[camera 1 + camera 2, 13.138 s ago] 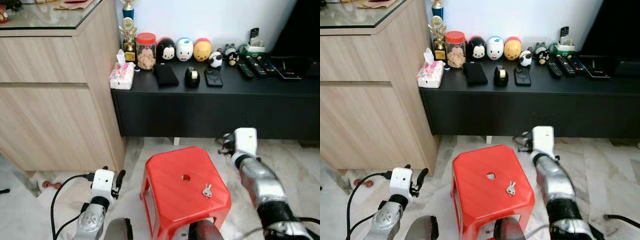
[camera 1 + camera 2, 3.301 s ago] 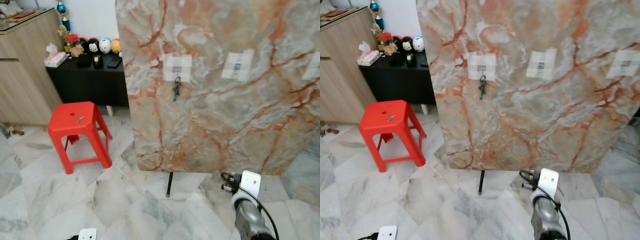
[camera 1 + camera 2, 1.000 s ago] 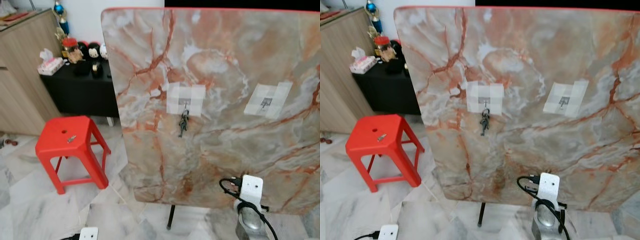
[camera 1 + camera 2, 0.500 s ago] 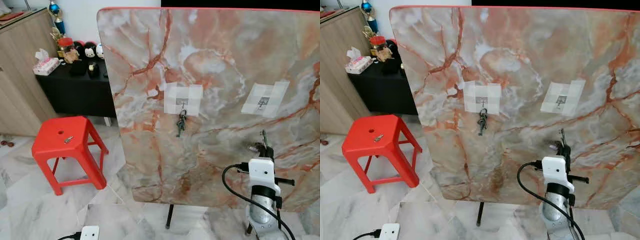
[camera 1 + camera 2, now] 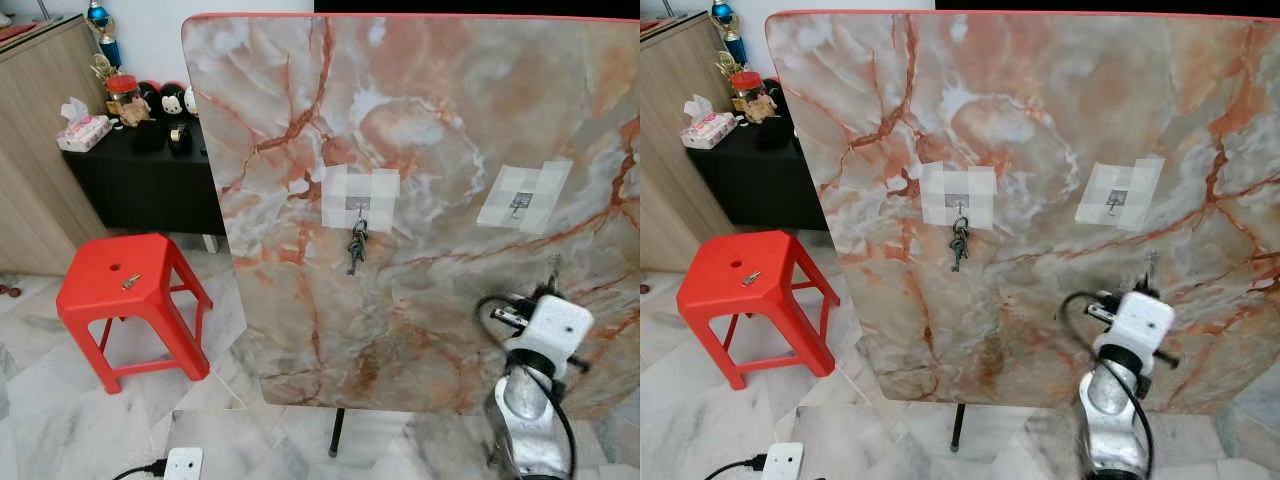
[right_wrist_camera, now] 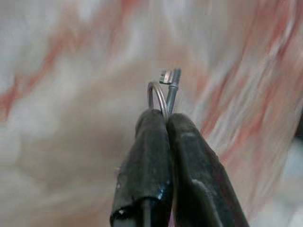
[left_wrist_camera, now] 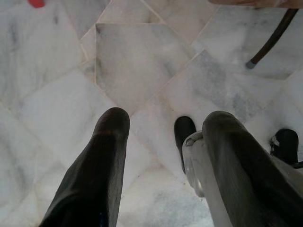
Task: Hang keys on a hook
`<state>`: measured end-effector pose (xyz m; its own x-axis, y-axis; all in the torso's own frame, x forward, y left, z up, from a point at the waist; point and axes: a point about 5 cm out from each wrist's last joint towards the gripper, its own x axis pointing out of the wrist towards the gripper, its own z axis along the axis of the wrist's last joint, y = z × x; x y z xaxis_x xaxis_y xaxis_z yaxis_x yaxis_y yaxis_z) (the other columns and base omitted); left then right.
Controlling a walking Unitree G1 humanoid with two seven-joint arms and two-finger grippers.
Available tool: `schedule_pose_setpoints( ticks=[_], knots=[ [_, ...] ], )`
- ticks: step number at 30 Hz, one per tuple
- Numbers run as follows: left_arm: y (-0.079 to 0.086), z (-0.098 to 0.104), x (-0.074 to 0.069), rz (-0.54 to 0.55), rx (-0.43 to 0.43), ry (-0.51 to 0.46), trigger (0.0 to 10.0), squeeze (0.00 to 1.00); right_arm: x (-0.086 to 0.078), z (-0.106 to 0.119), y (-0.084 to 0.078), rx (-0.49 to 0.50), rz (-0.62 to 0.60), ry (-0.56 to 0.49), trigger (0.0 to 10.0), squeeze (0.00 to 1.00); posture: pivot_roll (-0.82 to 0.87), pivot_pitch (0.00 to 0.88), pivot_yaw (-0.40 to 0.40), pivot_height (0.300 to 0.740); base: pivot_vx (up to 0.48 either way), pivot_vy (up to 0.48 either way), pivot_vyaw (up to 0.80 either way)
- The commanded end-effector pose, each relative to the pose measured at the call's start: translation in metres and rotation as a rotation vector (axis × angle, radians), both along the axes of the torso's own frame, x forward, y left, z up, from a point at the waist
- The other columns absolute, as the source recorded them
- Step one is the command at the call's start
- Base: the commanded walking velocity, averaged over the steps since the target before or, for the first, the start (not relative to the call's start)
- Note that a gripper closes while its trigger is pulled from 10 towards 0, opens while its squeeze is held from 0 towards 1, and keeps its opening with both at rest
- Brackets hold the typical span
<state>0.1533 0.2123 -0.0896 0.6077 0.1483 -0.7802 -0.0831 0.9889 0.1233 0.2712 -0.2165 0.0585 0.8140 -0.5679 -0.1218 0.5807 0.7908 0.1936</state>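
An upright marble board (image 5: 420, 150) carries two small hooks on taped patches. A bunch of keys (image 5: 355, 247) hangs on the left hook (image 5: 359, 206). The right hook (image 5: 517, 204) is bare. My right gripper (image 6: 165, 118) is shut on a key ring with a key (image 6: 166, 89), close to the board's face. In the eye views the right wrist (image 5: 545, 328) is raised in front of the board, below and a little right of the bare hook, with the key tip (image 5: 553, 267) above it. My left gripper (image 7: 165, 123) hangs open over the floor.
A red stool (image 5: 95, 300) stands left of the board with another key (image 5: 130, 282) on its seat. Behind it are a black cabinet (image 5: 150, 185) with jars and toys, and a wooden cupboard (image 5: 35, 190). The board's thin leg (image 5: 338, 440) rests on marble floor.
The right arm has come up from low in front of the board, and its wrist now leans right, under the bare hook. The camera has drifted slightly.
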Motion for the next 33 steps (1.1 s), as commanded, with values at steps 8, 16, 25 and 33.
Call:
schedule_pose_setpoints(
  ticks=[8, 16, 25, 33],
  knots=[
    [0.001, -0.002, -0.004, -0.019, 0.011, 0.019, 10.0, 0.00, -0.007, -0.010, -0.008, 0.121, 0.044, 0.034, 10.0, 0.00, -0.05, 0.000, -0.015, 0.740, 0.000, 0.000, 0.00],
    [0.001, -0.002, -0.006, -0.019, 0.014, 0.019, 10.0, 0.00, 0.012, 0.019, -0.005, 0.072, 0.119, -0.094, 10.0, 0.00, -0.05, 0.000, -0.014, 0.740, 0.000, 0.000, 0.00],
    [0.002, -0.002, -0.007, -0.020, 0.014, 0.023, 10.0, 0.00, 0.016, 0.040, -0.004, -0.099, 0.112, -0.141, 10.0, 0.00, -0.04, 0.000, -0.016, 0.740, 0.000, 0.000, 0.00],
    [0.002, -0.003, -0.007, -0.021, 0.013, 0.027, 10.0, 0.00, 0.014, 0.056, -0.004, -0.331, 0.093, -0.161, 10.0, 0.00, -0.05, 0.000, -0.016, 0.740, 0.000, 0.000, 0.00]
  ],
)
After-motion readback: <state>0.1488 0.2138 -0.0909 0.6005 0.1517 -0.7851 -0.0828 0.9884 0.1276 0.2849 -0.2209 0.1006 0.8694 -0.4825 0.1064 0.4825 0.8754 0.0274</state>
